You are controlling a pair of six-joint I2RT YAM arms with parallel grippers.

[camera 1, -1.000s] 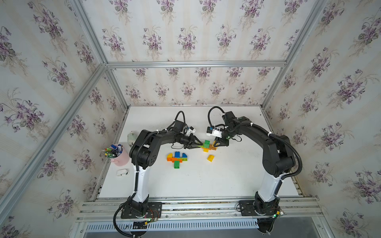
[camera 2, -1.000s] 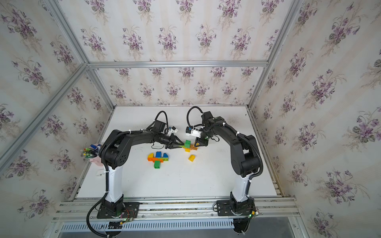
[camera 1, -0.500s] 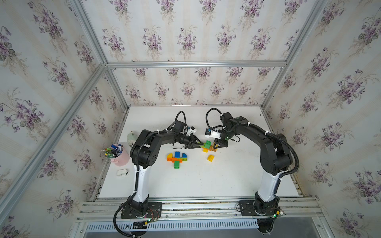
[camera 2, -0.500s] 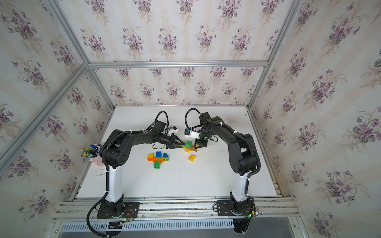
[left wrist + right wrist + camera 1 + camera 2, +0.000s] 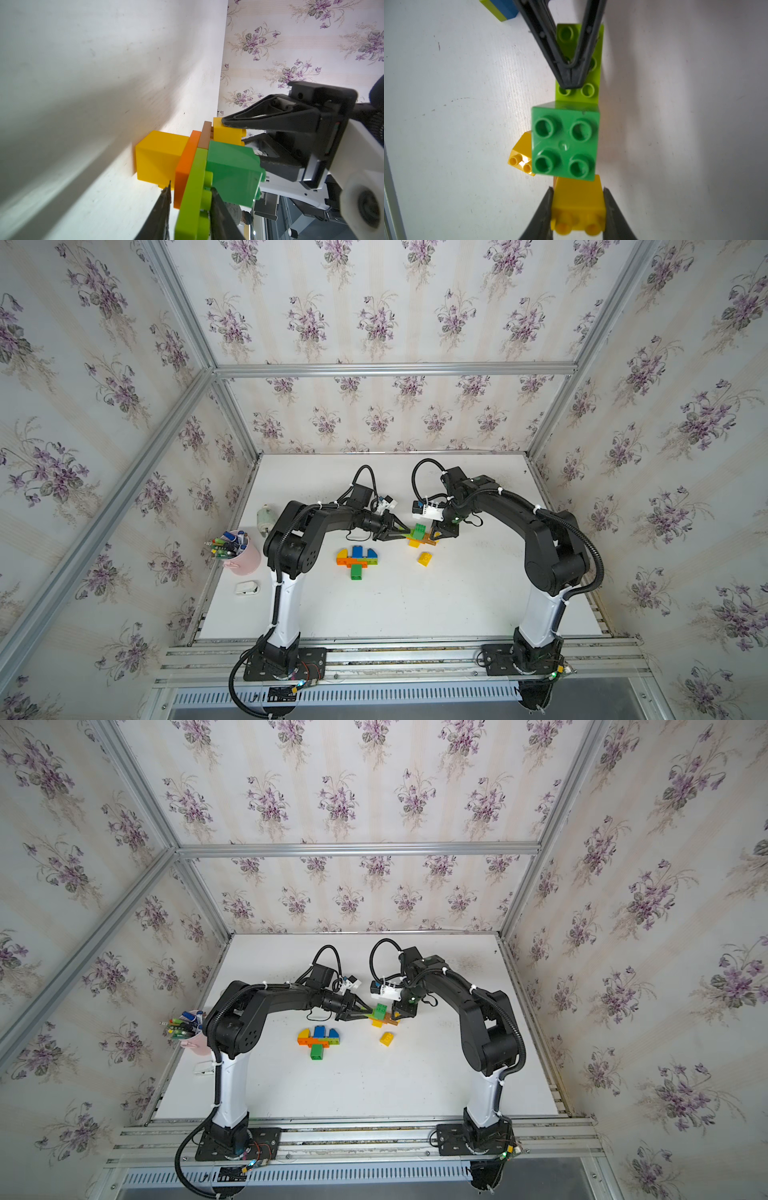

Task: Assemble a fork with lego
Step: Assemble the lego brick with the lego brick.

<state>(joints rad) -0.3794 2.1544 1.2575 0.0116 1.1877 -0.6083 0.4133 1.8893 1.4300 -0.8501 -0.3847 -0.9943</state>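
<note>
Two hands grip one small lego cluster (image 5: 420, 534) at mid-bench, between the arms. Left hand (image 5: 190, 204) pinches the lime plate (image 5: 193, 199) with the orange plate (image 5: 185, 166); right hand (image 5: 578, 209) pinches the yellow brick (image 5: 578, 199) at the opposite end. Step judged: pressing that yellow brick home. Next move calls for a steady counter-hold, then release. Cluster's long axis runs hand to hand; studs face up. Another flat assembly (image 5: 357, 559) lies nearby.

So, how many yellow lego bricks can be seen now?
4 yellow bricks: one gripped by the right hand, one under the held cluster, one loose on the table, one in the flat build. Others may be hidden.
</note>
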